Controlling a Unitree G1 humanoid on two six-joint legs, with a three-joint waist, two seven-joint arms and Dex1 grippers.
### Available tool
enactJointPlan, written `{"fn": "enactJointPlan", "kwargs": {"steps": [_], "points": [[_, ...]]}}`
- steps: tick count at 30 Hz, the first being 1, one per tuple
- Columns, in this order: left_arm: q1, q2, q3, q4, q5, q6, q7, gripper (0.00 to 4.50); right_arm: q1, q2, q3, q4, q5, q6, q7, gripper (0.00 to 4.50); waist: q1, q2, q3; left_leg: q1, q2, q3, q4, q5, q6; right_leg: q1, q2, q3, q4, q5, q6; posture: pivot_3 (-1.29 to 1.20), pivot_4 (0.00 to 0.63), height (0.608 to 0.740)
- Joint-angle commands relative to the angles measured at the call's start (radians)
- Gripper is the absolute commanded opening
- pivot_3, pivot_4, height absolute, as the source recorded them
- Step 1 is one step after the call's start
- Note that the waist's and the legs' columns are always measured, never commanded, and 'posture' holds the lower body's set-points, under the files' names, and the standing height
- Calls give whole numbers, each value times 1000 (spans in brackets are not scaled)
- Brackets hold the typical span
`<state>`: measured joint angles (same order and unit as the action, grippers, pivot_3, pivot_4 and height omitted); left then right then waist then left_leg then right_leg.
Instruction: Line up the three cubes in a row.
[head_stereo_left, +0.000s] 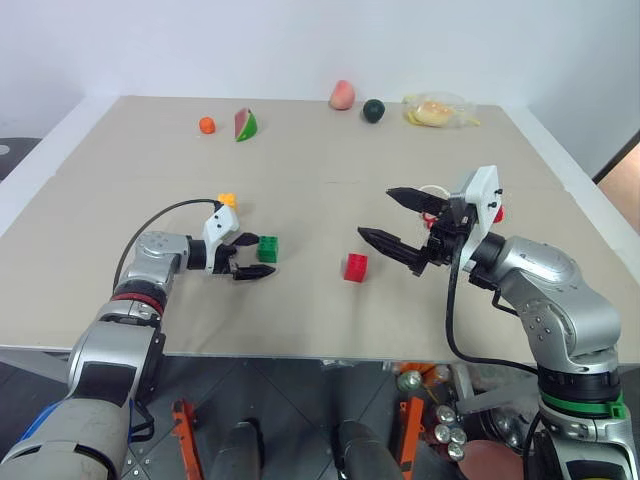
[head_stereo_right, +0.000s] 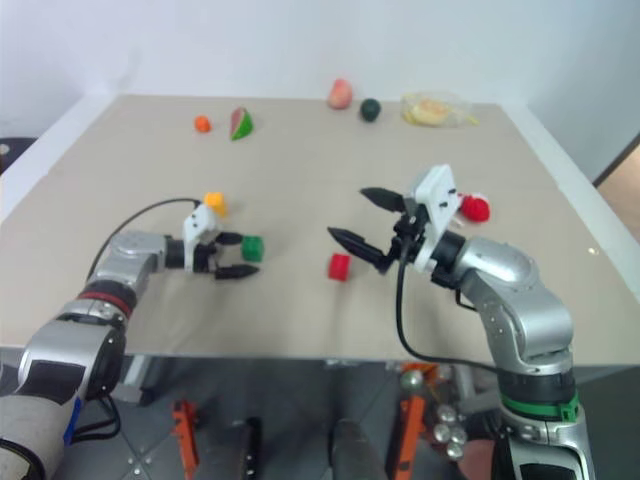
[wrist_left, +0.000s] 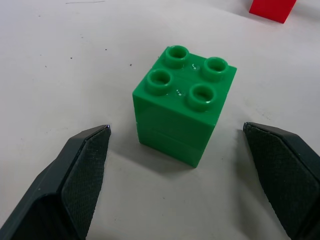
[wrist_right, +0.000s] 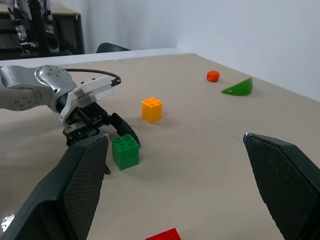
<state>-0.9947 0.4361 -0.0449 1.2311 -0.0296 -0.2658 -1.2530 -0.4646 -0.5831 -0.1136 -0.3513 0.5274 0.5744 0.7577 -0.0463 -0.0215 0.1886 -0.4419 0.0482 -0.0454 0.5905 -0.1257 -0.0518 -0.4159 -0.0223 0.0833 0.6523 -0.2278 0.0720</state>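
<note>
Readable text: none could be made out in any view.
Green cube (wrist_left: 184, 107): its faces and studs bore no letters or numbers that could be read.
Red cube (head_stereo_left: 355, 267): no mark was legible.
Yellow cube (wrist_right: 151, 109): no mark was legible.
Counter (head_stereo_left: 320, 140): it carried no label, sign or number.
Bag at the far edge (head_stereo_left: 437, 110): any print on it was too small to tell.
</note>
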Motion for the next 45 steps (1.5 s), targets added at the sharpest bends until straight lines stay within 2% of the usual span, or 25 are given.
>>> {"fn": "enactJointPlan", "kwargs": {"steps": [1, 5, 6, 15, 26, 32, 45], "points": [[-24, -10, 13, 12, 8, -13, 10, 3661, -11, -10, -21, -28, 15, -11, -8, 4500, 0, 0, 0, 0, 0, 0, 0, 0, 0, 0, 0, 0, 0, 0, 0, 0, 150, 740], [-22, -19, 15, 6, 17, -32, 19, 2211, -20, -7, -15, -18, 11, -15, -7, 4500, 0, 0, 0, -1, 0, 0, 0, 0, 0, 0, 0, 0, 0, 0, 2, 0, 150, 740], [-21, -20, 15, 6, 17, -31, 15, 2011, -21, -8, -14, -16, 9, -18, -6, 4500, 0, 0, 0, -1, 0, 0, 0, 0, 0, 0, 0, 0, 0, 0, 2, 0, 150, 740], [-14, -23, 22, -17, 18, -55, -1, 2011, -32, -3, -3, 2, 0, -32, -2, 4500, 0, 0, 0, -1, 0, 0, 0, 0, 0, 0, 0, 0, 0, 1, 3, 0, 150, 740], [-14, -77, -11, -91, 15, -108, -164, 2011, -17, -27, -15, -6, 21, -21, 26, 4500, 0, 0, 0, -1, 0, 0, 0, 0, 0, 0, 0, 0, 0, 1, 4, 0, 150, 740], [-42, -97, -12, -49, 29, -95, -126, 2011, 2, -37, -35, -38, 33, -7, 3, 4500, -1, 0, 0, -1, 0, 0, 0, 0, 0, 0, 0, 0, 0, 1, 4, 0, 150, 740], [-17, -65, -18, -11, 61, -114, -74, 2011, 4, -52, -47, -48, 53, 3, -26, 4500, 0, 0, 0, -1, 0, 0, 0, 0, 0, 0, 0, 0, 0, 1, 4, 0, 150, 740]]}}
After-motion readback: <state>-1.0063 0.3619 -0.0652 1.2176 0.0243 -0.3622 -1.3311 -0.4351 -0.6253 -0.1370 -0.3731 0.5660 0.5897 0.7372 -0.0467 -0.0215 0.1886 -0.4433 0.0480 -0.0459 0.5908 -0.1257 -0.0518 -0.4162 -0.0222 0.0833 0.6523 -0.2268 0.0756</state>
